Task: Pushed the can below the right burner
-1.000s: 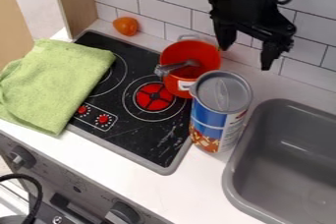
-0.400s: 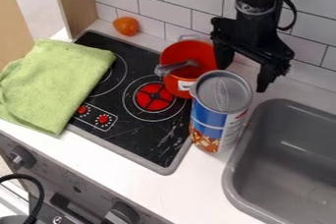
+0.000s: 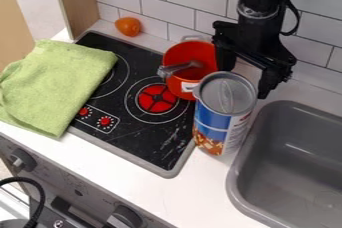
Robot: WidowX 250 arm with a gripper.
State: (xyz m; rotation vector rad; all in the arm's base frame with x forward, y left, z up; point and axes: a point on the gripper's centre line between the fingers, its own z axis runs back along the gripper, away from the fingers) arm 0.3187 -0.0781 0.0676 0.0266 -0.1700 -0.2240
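My gripper (image 3: 246, 73) hangs down, spread wide, behind 1 can (image 3: 214, 123) standing between 1 stove (image 3: 160, 144) and 1 sink (image 3: 294, 172), plus 1 pot (image 3: 190, 51), 1 utensil (image 3: 179, 67), 1 towel (image 3: 57, 84), 2 red knobs (image 3: 105, 121), 1 orange item (image 3: 127, 26).

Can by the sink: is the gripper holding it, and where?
Nothing is held; the gripper is open at the far side of the can, not closed on it.

The blue can (image 3: 215, 123) stands near the red burner (image 3: 155, 99).
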